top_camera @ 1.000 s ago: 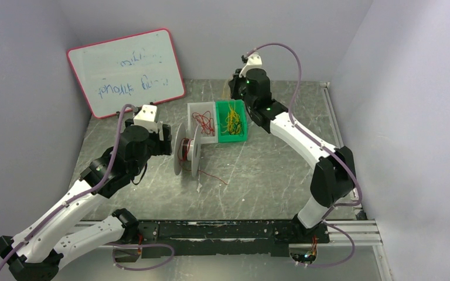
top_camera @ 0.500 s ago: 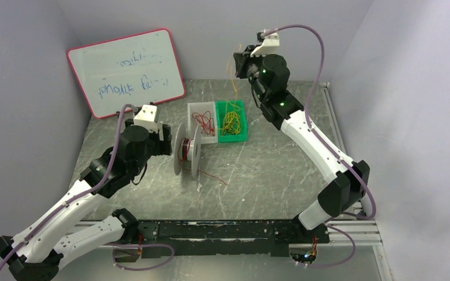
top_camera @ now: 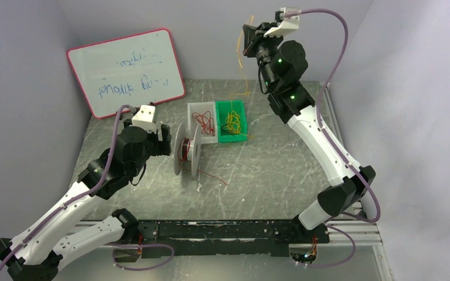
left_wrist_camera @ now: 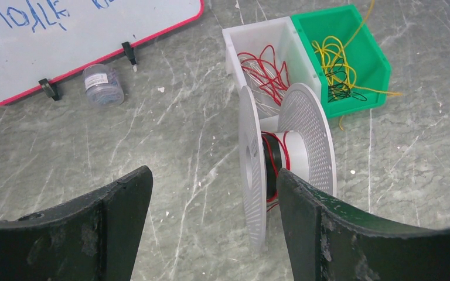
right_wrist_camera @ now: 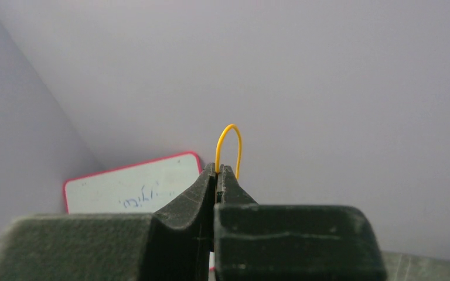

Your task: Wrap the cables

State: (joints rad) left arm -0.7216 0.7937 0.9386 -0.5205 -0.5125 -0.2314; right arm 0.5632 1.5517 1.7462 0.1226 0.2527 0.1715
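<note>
My right gripper point(top_camera: 247, 36) is raised high near the back wall, shut on a thin yellow cable point(right_wrist_camera: 228, 140) that loops above its tips point(right_wrist_camera: 217, 170). The cable's free length point(top_camera: 241, 76) hangs down toward the table. More yellow cables point(top_camera: 232, 121) lie in the green bin point(top_camera: 232, 139), and red cables point(top_camera: 202, 123) in the white bin point(top_camera: 202, 104). A white spool point(top_camera: 188, 153) stands on edge with red cable wound on its core point(left_wrist_camera: 272, 158) and a red tail point(top_camera: 214, 177) on the table. My left gripper point(left_wrist_camera: 214, 175) is open just left of the spool, holding nothing.
A pink-framed whiteboard point(top_camera: 126, 70) leans against the back left wall, with a small clear jar point(left_wrist_camera: 102, 85) at its foot. The grey marbled table is walled in on three sides. The arms' base rail point(top_camera: 228, 231) runs along the near edge.
My right arm has lifted up and to the right from over the green bin, drawing the yellow cable out with it. The left arm has not moved.
</note>
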